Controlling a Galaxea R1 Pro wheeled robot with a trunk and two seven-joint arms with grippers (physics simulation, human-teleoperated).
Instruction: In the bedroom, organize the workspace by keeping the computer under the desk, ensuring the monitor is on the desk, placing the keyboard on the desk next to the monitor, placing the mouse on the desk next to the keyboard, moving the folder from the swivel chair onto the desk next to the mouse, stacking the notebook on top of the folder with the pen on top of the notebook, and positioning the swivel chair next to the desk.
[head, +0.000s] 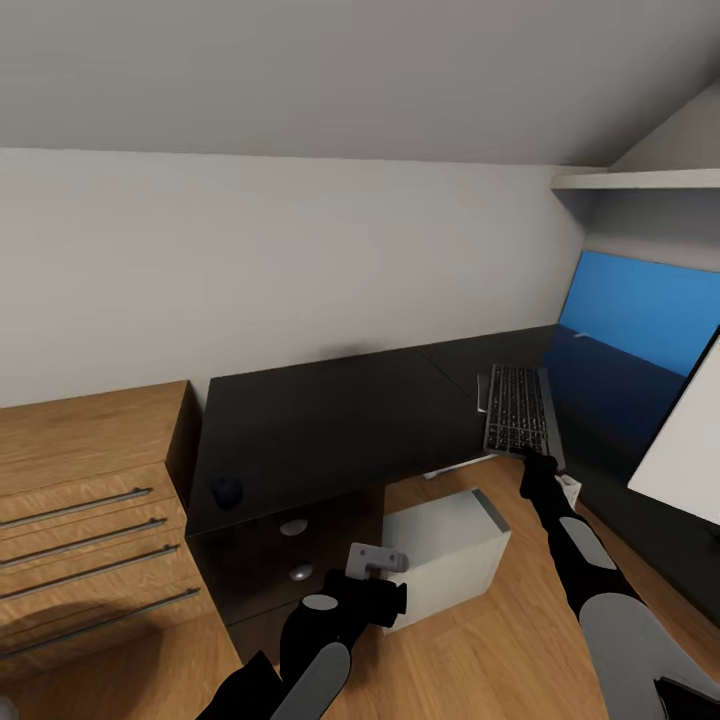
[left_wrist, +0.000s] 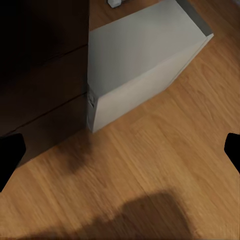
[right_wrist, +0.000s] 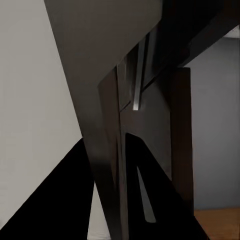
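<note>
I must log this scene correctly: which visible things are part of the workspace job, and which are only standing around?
Job: desk, keyboard, mouse, computer, monitor.
Standing around: oak dresser, wall shelf, blue wall panel.

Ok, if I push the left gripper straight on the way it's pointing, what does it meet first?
Most likely the bare oak floor. The left gripper points down at planks, with the computer further ahead and off to one side; depth is hard to judge.
</note>
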